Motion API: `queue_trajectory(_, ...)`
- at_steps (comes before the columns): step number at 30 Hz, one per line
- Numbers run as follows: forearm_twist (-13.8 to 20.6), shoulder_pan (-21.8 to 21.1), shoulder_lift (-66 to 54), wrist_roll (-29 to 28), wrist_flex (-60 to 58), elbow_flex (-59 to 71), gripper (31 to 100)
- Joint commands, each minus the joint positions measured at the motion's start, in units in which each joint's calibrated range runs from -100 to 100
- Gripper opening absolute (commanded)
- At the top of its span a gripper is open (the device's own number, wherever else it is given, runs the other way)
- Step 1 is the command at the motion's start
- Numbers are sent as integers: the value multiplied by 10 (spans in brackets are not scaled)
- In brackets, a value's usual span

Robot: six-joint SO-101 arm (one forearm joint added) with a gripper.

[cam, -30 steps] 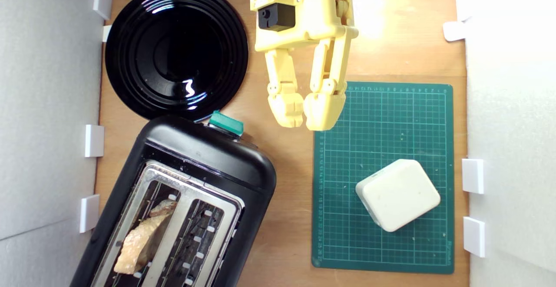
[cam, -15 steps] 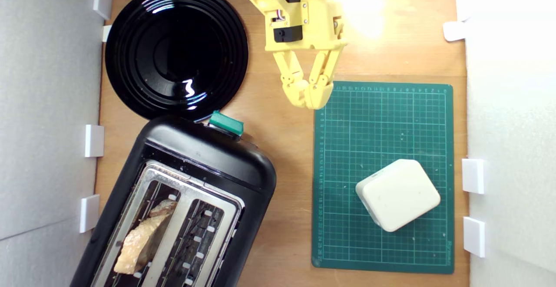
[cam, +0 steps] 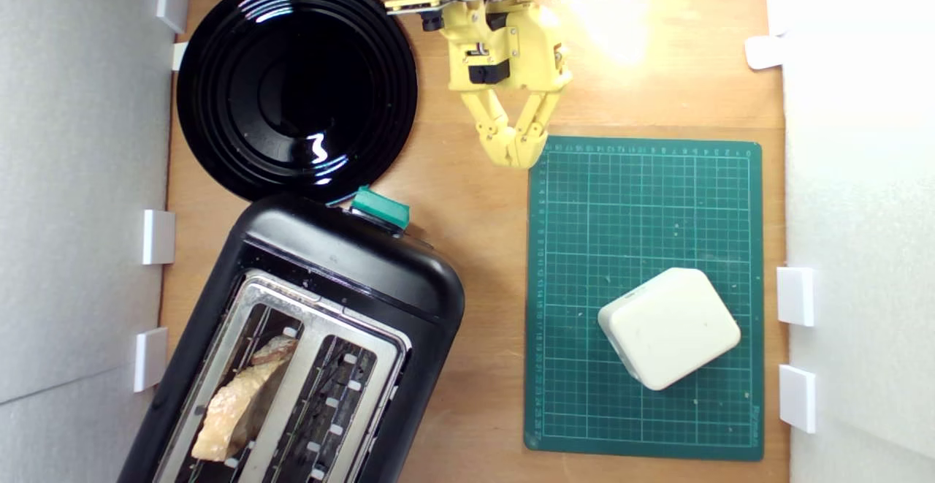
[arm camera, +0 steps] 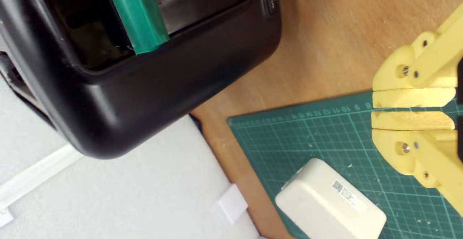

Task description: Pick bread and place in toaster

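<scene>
Since 1.0 s ago the gripper (cam: 516,156) has pulled back toward the exterior view's top edge; fingertips now converge beside the cutting mat's (cam: 643,198) top-left corner, over bare wood. Everything else unchanged.

Toaster (cam: 350,256): black, lies diagonal, lower-left part cut off by frame edge in the exterior view. Long axis runs from teal lever knob (cam: 380,207) down toward the exterior view's lower left. Wrist view shows only its knob end; small button on its side has writing, too blurred to read.

Black plate (cam: 296,85): touches or slightly overlaps toaster's knob end, can't tell which.

Mat: green grid, printed ruler numerals along edge; wrist view reads 8, 9, 10, 11, 12, 13.

Cream block (cam: 668,327): on mat, small printed label w/ code square in wrist view, text illegible.

Bread (cam: 237,399): sits in the slot nearer the exterior view's left, long axis parallel to slot, lower part hidden inside.

Gripper jaws: nearly together, thin gap only, nothing held.
</scene>
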Motion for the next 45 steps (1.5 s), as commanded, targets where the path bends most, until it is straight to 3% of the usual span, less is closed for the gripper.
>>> queue_trajectory(1, -3, -3, -23, 3, 56, 0, 433)
queue_trajectory(22, -14, -2, -82, -26, 261, 5, 433)
queue_trajectory(30, -12, 5, -83, -50, 263, 5, 433)
queue_trajectory(35, -13, 31, -83, -50, 263, 5, 433)
queue_trajectory(45, -13, 33, -83, -55, 263, 5, 433)
